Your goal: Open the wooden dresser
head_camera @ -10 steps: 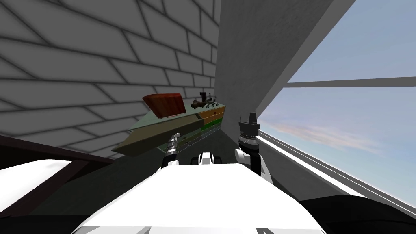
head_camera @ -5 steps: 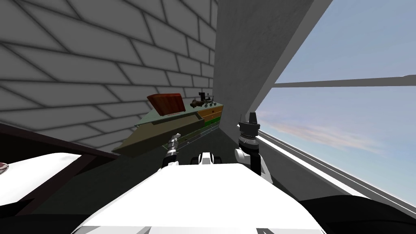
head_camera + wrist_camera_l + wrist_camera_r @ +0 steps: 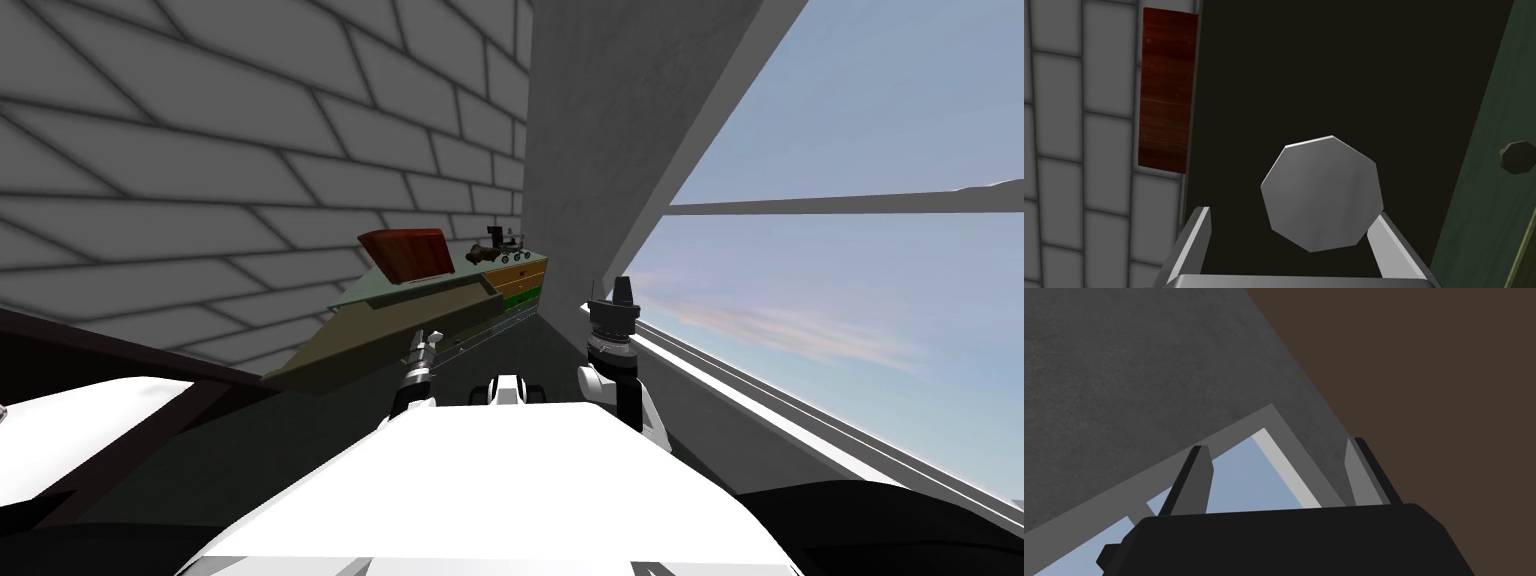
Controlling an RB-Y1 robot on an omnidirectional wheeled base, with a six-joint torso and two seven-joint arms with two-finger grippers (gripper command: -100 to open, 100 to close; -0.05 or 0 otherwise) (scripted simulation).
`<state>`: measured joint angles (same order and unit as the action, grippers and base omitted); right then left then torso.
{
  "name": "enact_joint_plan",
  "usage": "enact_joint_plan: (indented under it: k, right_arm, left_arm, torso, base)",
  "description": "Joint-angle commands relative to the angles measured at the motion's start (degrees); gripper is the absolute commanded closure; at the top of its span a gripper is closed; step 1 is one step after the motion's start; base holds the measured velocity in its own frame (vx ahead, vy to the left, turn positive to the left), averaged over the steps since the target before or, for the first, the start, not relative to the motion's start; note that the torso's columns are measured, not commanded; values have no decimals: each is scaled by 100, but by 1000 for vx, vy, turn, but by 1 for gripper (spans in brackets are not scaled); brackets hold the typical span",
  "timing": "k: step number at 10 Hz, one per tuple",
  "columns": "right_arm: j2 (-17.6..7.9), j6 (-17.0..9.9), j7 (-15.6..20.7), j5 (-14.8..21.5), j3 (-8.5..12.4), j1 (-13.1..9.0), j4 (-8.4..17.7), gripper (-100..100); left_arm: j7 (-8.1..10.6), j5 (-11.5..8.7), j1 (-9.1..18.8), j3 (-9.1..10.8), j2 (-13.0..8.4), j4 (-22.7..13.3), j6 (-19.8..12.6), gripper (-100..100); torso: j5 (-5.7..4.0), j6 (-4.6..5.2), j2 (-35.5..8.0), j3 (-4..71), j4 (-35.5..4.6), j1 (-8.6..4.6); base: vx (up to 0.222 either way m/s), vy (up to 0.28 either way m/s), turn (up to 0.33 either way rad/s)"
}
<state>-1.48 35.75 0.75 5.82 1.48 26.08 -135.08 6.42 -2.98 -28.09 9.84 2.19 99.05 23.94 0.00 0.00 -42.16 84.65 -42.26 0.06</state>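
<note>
The dresser [image 3: 520, 280] stands against the brick wall, with orange and green drawer fronts at its far end. One long dark olive drawer [image 3: 400, 335] is pulled out toward me. My left gripper [image 3: 432, 338] is at this drawer's front. In the left wrist view its fingers [image 3: 1194, 235] stand wide apart around a grey faceted knob [image 3: 1322, 192], open; one finger is clear of the knob and the other is right beside it. My right gripper [image 3: 621, 287] is raised beside the window, open [image 3: 1276, 445] with nothing between its fingers.
A red-brown box [image 3: 408, 255] and a small dark wheeled model [image 3: 500, 245] sit on the dresser top. A darker knob [image 3: 1518, 157] shows on the green front beside the drawer. A white bed [image 3: 60, 430] with a dark frame lies to my left. A big window [image 3: 850, 300] runs along the right.
The pulled-out drawer has come a little further toward me and my left hand with it. The view has shifted slightly with my own move. The right arm has stayed still.
</note>
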Motion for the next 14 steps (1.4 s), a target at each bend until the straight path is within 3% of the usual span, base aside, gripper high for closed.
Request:
enact_joint_plan:
  k: [1, 6, 8, 9, 14]
  right_arm:
    - [0, 0, 0, 0, 0, 0, 0, 0]
    - [0, 0, 0, 0, 0, -1, 0, 0]
    - [0, 0, 0, 0, 0, -1, 0, 0]
    - [0, 0, 0, 0, 0, -1, 0, 0]
    - [0, 0, 0, 0, 0, -1, 0, 0]
  left_arm:
    - [38, -14, -173, 11, 1, 468, -313, -100]
    - [96, -36, -435, 28, -1, 1140, -742, -100]
    - [89, -32, -466, 20, 8, 1037, -772, -100]
    - [89, -31, -476, 19, 10, 1030, -794, 0]
    - [86, -29, -503, 16, 15, 981, -836, 0]
  torso:
    - [-2, 0, -16, -10, -3, -11]
    - [-33, 0, -44, -19, -35, -38]
    - [-45, 1, -55, -23, -45, -51]
    - [-33, 0, -51, -25, -34, -44]
    - [-5, 0, -17, -9, -7, -10]
  base:
    - [12, -6, -22]
    - [2, -8, -20]
    - [5, 0, -3]
    - [0, 0, 0]
    - [0, 0, 0]
